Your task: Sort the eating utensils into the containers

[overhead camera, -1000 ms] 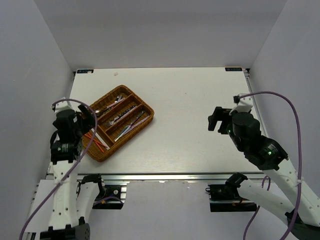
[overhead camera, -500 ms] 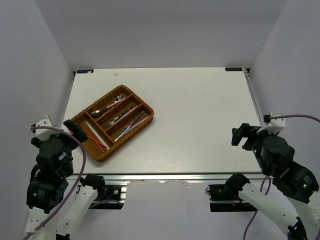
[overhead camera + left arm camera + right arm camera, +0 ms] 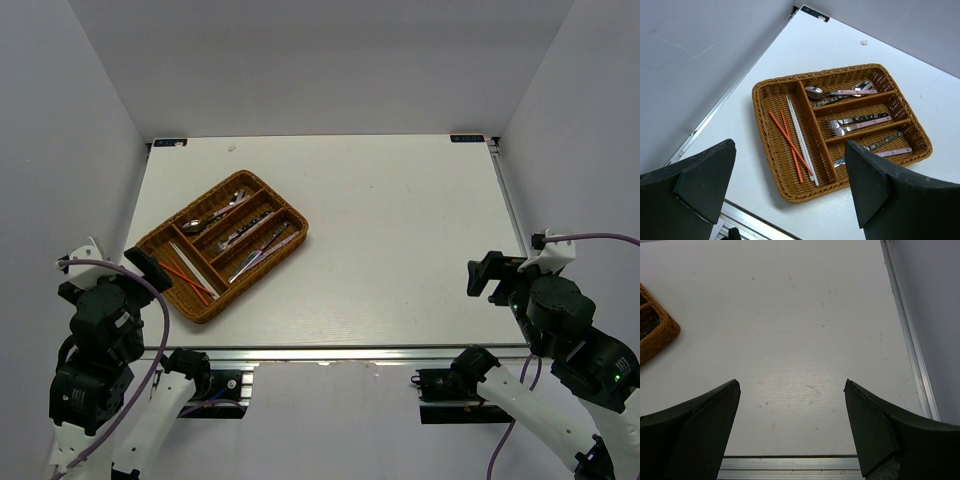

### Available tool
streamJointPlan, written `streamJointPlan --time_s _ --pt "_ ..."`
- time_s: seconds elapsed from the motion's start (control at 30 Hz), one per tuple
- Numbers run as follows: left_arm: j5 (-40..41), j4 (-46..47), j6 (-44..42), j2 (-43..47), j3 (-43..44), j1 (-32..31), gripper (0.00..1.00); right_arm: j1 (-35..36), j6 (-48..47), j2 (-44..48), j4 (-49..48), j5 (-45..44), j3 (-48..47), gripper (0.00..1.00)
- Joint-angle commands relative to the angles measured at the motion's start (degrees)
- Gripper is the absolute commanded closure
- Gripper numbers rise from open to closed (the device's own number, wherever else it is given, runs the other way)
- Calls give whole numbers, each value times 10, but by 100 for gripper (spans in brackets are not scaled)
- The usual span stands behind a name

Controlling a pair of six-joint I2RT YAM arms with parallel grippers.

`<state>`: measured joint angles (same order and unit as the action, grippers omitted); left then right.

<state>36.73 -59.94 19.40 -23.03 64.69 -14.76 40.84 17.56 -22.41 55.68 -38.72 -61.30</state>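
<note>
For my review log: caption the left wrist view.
Open left gripper facing wicker tray of sorted spoons, forks, knives, chopsticks.

Brown wicker tray [image 3: 775, 102], red chopsticks [image 3: 790, 142]

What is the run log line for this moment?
left gripper: open, empty | right gripper: open, empty | wicker cutlery tray: spoons, forks, knives, red chopsticks, white chopsticks inside

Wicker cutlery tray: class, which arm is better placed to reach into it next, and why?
Left. The left tool hangs open beside the wicker cutlery tray; the right tool is far off across the table.
</note>
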Motion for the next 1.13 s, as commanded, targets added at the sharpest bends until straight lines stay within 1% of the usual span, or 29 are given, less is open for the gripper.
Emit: streamJointPlan --time_s 0.0,0.57,0.77,1.1 --pt "6 -3 -3 7 11 -3 2 -1 0 4 -9 2 -13 11" --pt "11 4 6 13 2 -3 2 -1 9 4 -27 21 5 11" --pt "-9 11 14 17 -8 -3 2 -1 11 3 -35 29 14 11" --pt "-17 11 13 17 -10 -3 2 -1 15 0 -40 38 21 10"
